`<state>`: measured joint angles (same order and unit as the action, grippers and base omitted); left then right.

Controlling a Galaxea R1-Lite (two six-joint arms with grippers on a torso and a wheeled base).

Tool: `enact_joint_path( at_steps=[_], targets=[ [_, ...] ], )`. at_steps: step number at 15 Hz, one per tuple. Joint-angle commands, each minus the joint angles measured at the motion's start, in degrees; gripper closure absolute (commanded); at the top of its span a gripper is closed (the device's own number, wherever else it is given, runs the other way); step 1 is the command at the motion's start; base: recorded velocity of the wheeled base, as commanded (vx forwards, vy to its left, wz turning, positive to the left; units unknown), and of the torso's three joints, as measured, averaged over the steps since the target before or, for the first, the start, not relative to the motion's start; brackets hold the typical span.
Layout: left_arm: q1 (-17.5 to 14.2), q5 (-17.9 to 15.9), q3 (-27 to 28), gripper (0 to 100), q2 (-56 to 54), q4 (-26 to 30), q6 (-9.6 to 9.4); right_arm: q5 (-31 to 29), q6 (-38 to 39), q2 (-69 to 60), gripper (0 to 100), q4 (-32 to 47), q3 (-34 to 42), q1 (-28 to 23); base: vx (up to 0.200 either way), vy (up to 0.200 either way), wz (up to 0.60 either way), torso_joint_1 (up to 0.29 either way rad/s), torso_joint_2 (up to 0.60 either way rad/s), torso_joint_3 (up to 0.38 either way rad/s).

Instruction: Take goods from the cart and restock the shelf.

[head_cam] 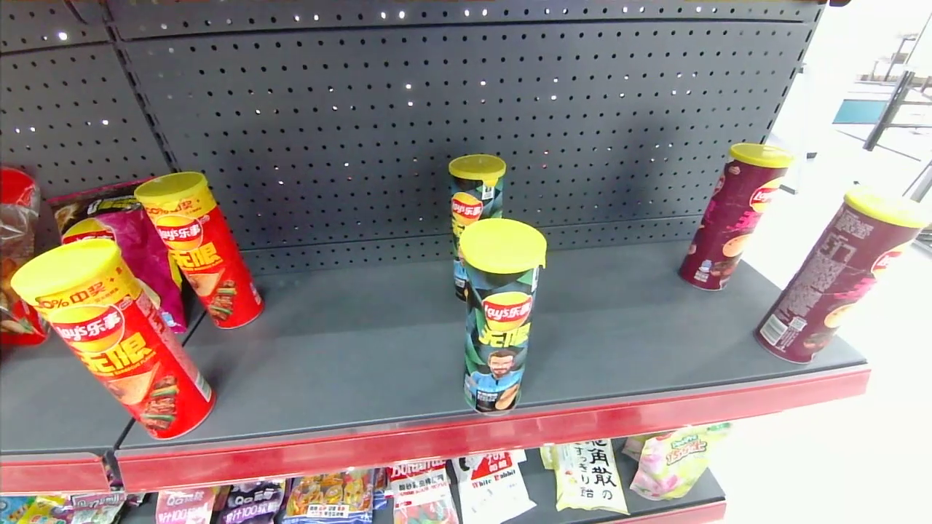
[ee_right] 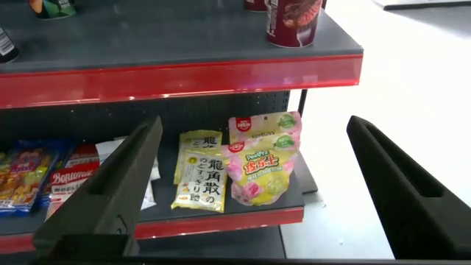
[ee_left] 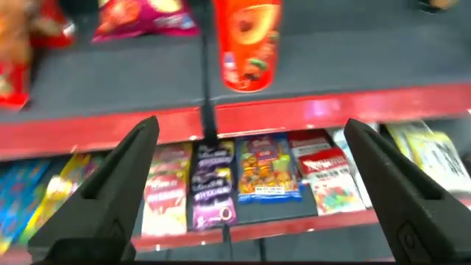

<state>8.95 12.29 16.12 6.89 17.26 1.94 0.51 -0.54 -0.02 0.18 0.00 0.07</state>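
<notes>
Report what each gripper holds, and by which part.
Nothing is held. The left gripper and the right gripper are both open and empty, facing the shelf.

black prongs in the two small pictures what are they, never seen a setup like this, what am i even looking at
They are the fingers of a robot's two grippers. The robot has two arms, with a camera on each wrist and one on its head. The big picture is the head view, looking down on a store shelf. On it stand two red cans at the left, two green cans in the middle and two maroon cans at the right. The other two pictures come from the wrist cameras. The left gripper and the right gripper are both open and hold nothing; each faces the shelf's red front edge and the snack bags on the level below.
</notes>
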Motion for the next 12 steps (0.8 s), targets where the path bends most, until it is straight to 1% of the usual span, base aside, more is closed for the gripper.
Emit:
enact_joint_path(
  at_steps=[1, 2, 3, 4, 5, 6, 7, 8, 9, 10, 11, 12],
  targets=[
    [-10.7, -0.4, 0.1, 0, 3.3, 0.2, 3.16, 0.0, -0.1, 0.0, 0, 0.0, 0.0, 0.0, 0.000, 0.000, 0.00, 0.000, 0.00, 0.000],
    [-11.4, -1.1, -2.1, 0, 0.7, 0.2, 3.07, 0.0, -0.2, 0.0, 0, 0.0, 0.0, 0.0, 0.000, 0.000, 0.00, 0.000, 0.00, 0.000],
    [-9.7, -3.5, -6.4, 0, -6.1, -0.1, 1.75, 0.0, -0.1, 0.0, 0, 0.0, 0.0, 0.0, 0.000, 0.000, 0.00, 0.000, 0.00, 0.000],
    [-9.0, -4.8, -7.5, 0, -6.9, -1.5, 0.79, 0.0, 0.0, 0.0, 0, 0.0, 0.0, 0.0, 0.000, 0.000, 0.00, 0.000, 0.00, 0.000],
    [-9.0, -5.3, -7.6, 0, -6.9, -1.9, 0.61, 0.0, 0.0, 0.0, 0, 0.0, 0.0, 0.0, 0.000, 0.000, 0.00, 0.000, 0.00, 0.000],
    [-9.0, -6.8, -8.0, 0, -6.9, -2.3, -0.27, 0.0, -0.1, 0.0, 0, 0.0, 0.0, 0.0, 0.000, 0.000, 0.00, 0.000, 0.00, 0.000],
    [-9.0, -9.7, -9.2, 0, -6.9, -5.0, -1.41, 0.0, -0.2, 0.0, 0, 0.0, 0.0, 0.0, 0.000, 0.000, 0.00, 0.000, 0.00, 0.000],
    [-9.0, -13.6, -12.5, 0, -6.9, -11.6, -0.62, 0.0, -0.3, 0.0, 0, 0.0, 0.0, 0.0, 0.000, 0.000, 0.00, 0.000, 0.00, 0.000],
    [-9.0, -14.9, -15.6, 0, -6.9, -18.5, 0.87, 0.0, -0.3, 0.0, 0, 0.0, 0.0, 0.0, 0.000, 0.000, 0.00, 0.000, 0.00, 0.000],
    [-9.0, -13.0, -16.1, 0, -6.9, -19.5, 1.23, 0.2, -0.3, 0.0, 0, 0.0, 0.0, 0.0, 0.000, 0.000, 0.00, 0.000, 0.00, 0.000],
    [-9.1, -8.6, -15.9, 0, -6.9, -16.6, 1.31, 1.1, -0.4, 0.0, 0, -0.1, 0.0, 0.0, 0.000, 0.000, 0.00, 0.000, 0.00, 0.000],
    [-9.1, -9.0, -16.0, 0, -6.9, -16.9, 1.14, 1.1, -0.6, 0.0, 0, -0.1, 0.0, 0.0, 0.000, 0.000, 0.00, 0.000, 0.00, 0.000]
  ],
)
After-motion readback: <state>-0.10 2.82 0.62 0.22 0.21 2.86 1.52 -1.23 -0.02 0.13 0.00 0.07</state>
